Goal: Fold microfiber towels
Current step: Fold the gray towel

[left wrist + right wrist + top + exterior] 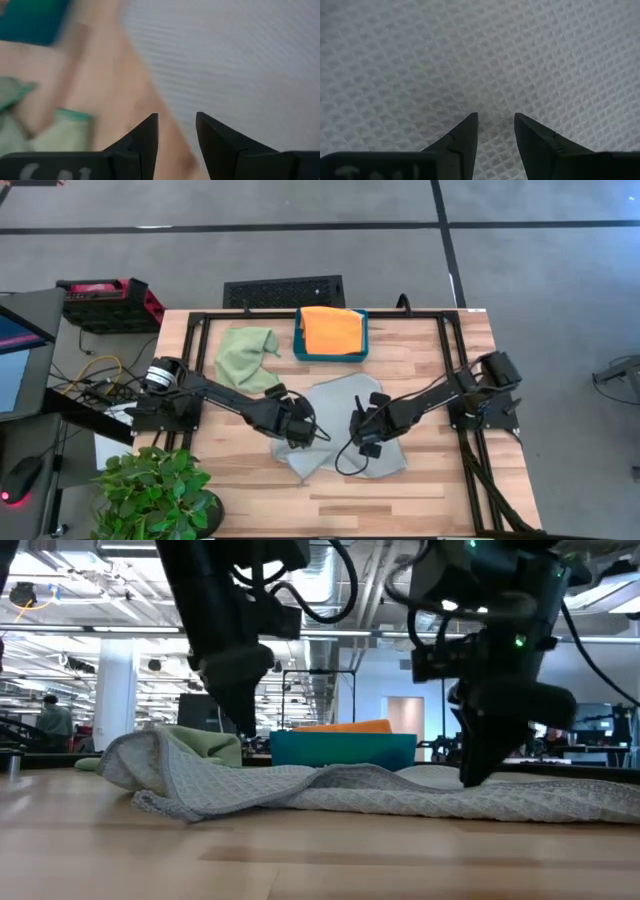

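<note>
Grey towel (340, 405) lies crumpled, centre frame. Left gripper (297, 430) and right gripper (366, 435) poised over it, jaws parted, empty. Fold unstarted; next, pinch edges.

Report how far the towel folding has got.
Done: an orange towel lies folded in the teal tray. In hand: the left gripper and right gripper, both open, sit over the rumpled grey towel, nothing gripped. Left: that towel and the crumpled green towel.
</note>
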Action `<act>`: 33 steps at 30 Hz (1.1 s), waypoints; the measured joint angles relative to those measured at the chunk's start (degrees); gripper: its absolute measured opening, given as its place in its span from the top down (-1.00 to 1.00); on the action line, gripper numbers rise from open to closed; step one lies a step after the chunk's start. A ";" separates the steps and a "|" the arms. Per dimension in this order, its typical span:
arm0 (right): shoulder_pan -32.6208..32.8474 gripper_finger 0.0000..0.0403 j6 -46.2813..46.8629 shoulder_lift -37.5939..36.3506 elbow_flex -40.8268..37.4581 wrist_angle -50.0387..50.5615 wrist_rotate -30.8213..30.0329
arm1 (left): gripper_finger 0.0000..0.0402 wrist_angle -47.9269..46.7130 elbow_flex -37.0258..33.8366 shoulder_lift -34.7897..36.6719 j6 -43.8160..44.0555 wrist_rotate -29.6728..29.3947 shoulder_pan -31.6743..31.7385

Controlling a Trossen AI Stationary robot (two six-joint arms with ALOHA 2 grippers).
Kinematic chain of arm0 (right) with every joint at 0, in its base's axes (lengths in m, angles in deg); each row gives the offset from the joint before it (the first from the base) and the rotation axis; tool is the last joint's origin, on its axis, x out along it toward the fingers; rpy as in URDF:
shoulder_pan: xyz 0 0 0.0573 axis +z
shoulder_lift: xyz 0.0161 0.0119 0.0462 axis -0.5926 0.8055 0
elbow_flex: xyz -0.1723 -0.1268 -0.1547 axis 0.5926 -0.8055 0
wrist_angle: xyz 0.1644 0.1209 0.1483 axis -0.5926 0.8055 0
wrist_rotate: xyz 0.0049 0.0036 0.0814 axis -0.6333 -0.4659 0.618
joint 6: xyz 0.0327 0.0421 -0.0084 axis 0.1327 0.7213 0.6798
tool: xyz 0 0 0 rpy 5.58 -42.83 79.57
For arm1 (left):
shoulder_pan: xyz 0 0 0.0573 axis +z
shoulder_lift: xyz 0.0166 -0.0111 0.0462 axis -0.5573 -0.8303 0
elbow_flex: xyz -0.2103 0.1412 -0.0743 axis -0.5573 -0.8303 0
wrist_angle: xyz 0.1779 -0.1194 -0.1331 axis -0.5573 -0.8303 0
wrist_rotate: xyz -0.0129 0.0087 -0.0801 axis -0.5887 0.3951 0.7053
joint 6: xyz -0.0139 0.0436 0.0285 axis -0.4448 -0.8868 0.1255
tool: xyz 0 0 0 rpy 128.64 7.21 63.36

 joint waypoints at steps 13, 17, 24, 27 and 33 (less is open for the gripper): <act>2.02 0.26 1.92 -6.49 -0.02 0.73 0.24 | 0.37 12.60 -0.02 -0.27 -14.37 11.65 -15.46; 2.58 0.25 1.94 -8.11 0.00 0.49 0.15 | 0.37 16.27 0.00 -2.58 -15.01 7.48 -19.72; 3.20 0.27 2.69 -8.55 0.02 -1.17 -0.12 | 0.37 18.75 0.39 -8.62 -19.80 4.65 -21.53; 3.39 0.26 3.90 -8.55 0.02 -0.96 -0.12 | 0.37 18.08 0.91 -9.19 -21.51 2.06 -21.62; 4.08 0.26 3.95 -8.52 0.02 -0.96 -0.06 | 0.37 15.94 0.81 -9.35 -22.60 -4.43 -20.65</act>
